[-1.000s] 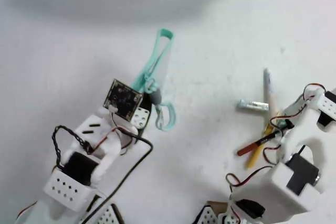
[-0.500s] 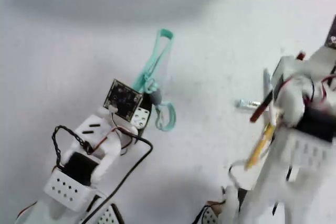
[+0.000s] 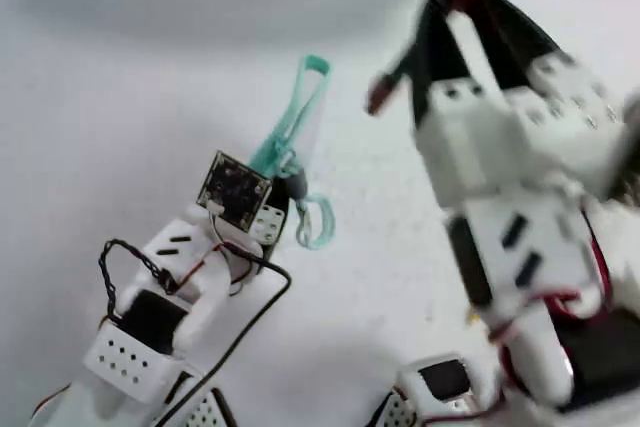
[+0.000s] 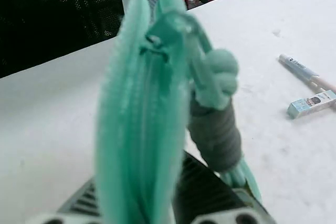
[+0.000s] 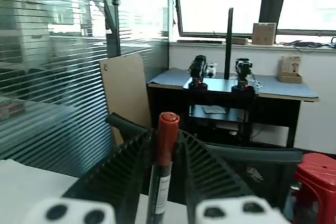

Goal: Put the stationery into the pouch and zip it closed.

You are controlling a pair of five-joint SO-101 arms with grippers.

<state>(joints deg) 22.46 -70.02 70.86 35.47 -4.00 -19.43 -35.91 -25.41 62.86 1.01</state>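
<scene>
Left side: my left gripper point(image 3: 282, 190) is clamped shut on the mint-green fabric zip pouch point(image 3: 300, 117), which stands edge-on on the white table point(image 3: 120, 87) with its zip line uppermost. I judge the pouch light, soft and prone to sagging. It is best held at the stiffer zip seam close to the mouth, as it is now.

Right side: my right gripper point(image 5: 164, 150) is raised high over the table, its jaws closed on the red-capped marker pen point(image 5: 167, 129). I judge the pen rigid, light and smooth, so it is likely to swivel unless it is pinched mid-barrel.

A white pen point(image 4: 296, 66) and a small pale box point(image 4: 312, 104) lie on the table, well apart from the pouch.

Change: a second ago the right arm sat low among the stationery. It has since lifted the marker and swung towards the pouch. The left arm and the pouch are unmoved.
</scene>
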